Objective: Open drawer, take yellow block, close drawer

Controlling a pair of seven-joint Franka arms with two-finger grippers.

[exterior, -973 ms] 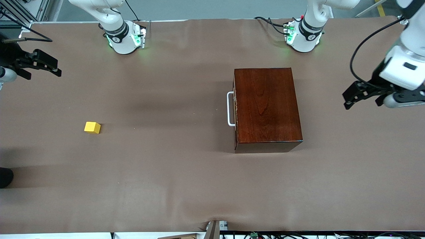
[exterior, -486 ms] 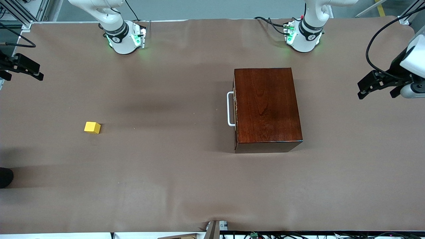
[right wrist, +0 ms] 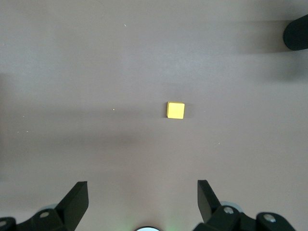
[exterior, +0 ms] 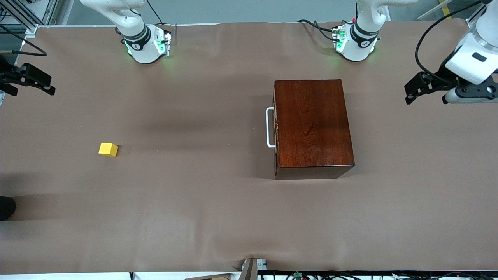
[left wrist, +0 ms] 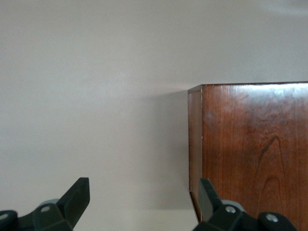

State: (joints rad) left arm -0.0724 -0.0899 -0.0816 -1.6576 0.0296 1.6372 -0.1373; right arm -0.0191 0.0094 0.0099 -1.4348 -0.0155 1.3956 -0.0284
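Observation:
The dark reddish-brown wooden box (exterior: 313, 124) stands on the table with its drawer shut and the white U-shaped handle (exterior: 269, 127) facing the right arm's end. The yellow block (exterior: 108, 149) lies on the bare table toward the right arm's end, outside the box. My left gripper (exterior: 422, 91) is open and empty over bare table beside the box, at the left arm's end; its wrist view (left wrist: 144, 197) shows the box's corner (left wrist: 250, 149). My right gripper (exterior: 33, 83) is open and empty over the table's edge at the right arm's end; its wrist view (right wrist: 143, 197) shows the block (right wrist: 175, 110).
The brown table cover (exterior: 194, 202) is wrinkled near the front edge. A dark round object (exterior: 6, 208) sits at the table's edge at the right arm's end and also shows in the right wrist view (right wrist: 296, 31). Both arm bases (exterior: 146, 44) stand along the back.
My left gripper has shifted above the table beside the box and swung a little. My right gripper has drawn back toward the table's edge. The box and the block have not moved.

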